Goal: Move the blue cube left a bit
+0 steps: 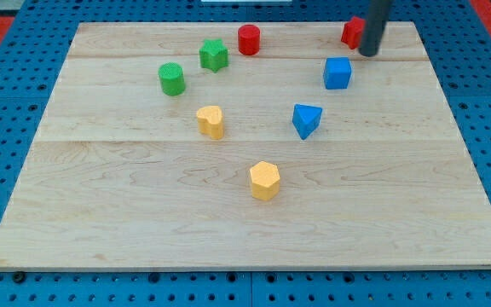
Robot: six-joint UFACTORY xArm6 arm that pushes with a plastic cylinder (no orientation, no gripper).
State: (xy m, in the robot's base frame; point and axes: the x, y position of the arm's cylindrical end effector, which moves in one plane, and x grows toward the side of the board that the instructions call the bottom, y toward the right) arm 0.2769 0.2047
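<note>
Wooden board (254, 222) on a blue perforated surface (7, 51), seen from the one camera. No jaws were fitted to the arm: it ended in a straight dark rod, so nothing was held or clamped. The rod entered from the view's top, and my tip (367, 54) was set down near the board's top right corner. The tip stood just beside a red block (351, 32), whose shape was partly hidden by the rod; whether the two were touching could not be told. The blue cube (337, 73) lay just below and to the view's left of the tip, near it but apart from it.

Eight blocks were counted on the board. Two were blue: the cube, and a blue wedge-like block (307, 120) below it and slightly to the view's left. Two were red: the block by the rod and a red cylinder (249, 39) near the top edge. Two were green: a green star (214, 55) just left of the red cylinder, and a green cylinder (172, 78) further left and lower. Two were yellow: a yellow heart-like block (211, 121) near the middle, and a yellow hexagonal block (264, 180) nearest the view's bottom. All were lying well apart from one another.
</note>
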